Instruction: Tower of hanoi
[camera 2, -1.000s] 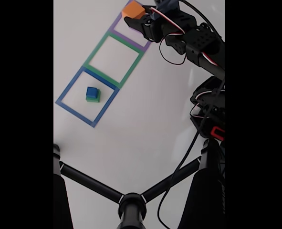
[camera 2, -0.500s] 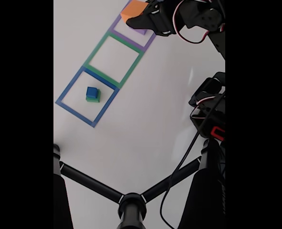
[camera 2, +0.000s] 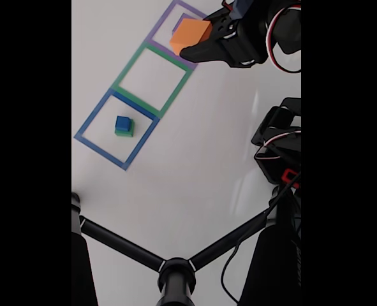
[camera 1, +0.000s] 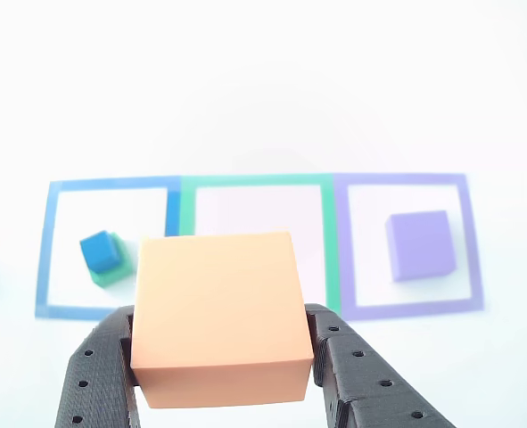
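Jaws [camera 1: 223,374] clamped on orange block [camera 1: 217,312]; blue block [camera 1: 100,251] atop green block [camera 1: 113,271] inside blue outline [camera 1: 111,185].

arm [camera 2: 265,32] raised, apparently level; jaws clamped on a block.

a makeshift robotics test setup is suggested, in a lab or a hobby corner; which of the two cannot be told. a plain white desk [camera 2: 175,185] is marked with taped square outlines [camera 2: 151,80] toward the upper left of the fixed view, and a black tripod stand [camera 2: 175,271] with loose cables [camera 2: 242,220] is seen along the bottom and right.
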Controlling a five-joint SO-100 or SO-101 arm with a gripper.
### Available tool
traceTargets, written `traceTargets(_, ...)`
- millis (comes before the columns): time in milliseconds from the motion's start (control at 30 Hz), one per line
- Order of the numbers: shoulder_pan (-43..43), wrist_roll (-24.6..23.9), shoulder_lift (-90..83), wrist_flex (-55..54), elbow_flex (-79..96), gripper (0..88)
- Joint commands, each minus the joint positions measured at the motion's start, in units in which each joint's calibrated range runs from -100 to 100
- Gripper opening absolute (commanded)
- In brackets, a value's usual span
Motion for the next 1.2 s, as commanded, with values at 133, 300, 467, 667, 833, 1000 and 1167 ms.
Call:
traceTargets(133, 0.9, 0.6, -4.6, -15.9, 21.2, 6.7)
traceTargets(300, 2.2, 0.6, -7.8, -34.6, 41.8, 6.6)
traceTargets(467, 2.3, 0.6, -7.1, -57.6, 60.4, 6.5)
traceTargets(667, 2.2, 0.6, 0.0, -86.6, 76.7, 6.4)
traceTargets(833, 2.8, 0.6, 9.6, -104.3, 82.5, 6.4)
traceTargets(1000, 3.5, 0.6, 21.9, -121.5, 85.2, 6.2)
traceTargets(1167, 3.2, 0.6, 31.9, -134.4, 87.2, 6.2)
